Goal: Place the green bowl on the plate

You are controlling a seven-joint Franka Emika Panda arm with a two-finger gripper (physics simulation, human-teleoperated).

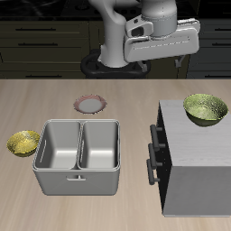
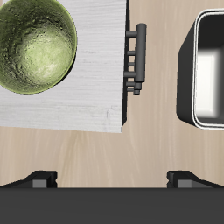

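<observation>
The work is sitting at its very first step: the reach toward the green bowl point(image 1: 206, 108), which nothing is touching yet. That bowl is resting upright on top of a grey cabinet point(image 1: 194, 158) with drawer handles on its side, near the cabinet's back corner. In the wrist view the same bowl point(image 2: 33, 45) is showing its glossy speckled inside, lying on the pale cabinet top point(image 2: 87, 96), with the dark handles point(image 2: 135, 58) just past the edge.

The pincer point(image 1: 161, 54) is hanging high above the back of the desk point(image 1: 126, 90), well apart from the bowl, with its two fingertips point(image 2: 39, 178) standing wide apart and holding nothing.

The plate point(image 1: 90, 105), small with a reddish-pink rim, is lying bare on the desk behind a double metal tub point(image 1: 79, 155). A yellower bowl point(image 1: 23, 143) is sitting beside the tub on the far side from the cabinet; it is not the one wanted.

The next move, as I judge it, is calling for a shift sideways over the cabinet and a descent so that one finger is going inside the green bowl's rim and the other outside. The rim looks thin and sloped, so a square, centred approach seems needed.
</observation>
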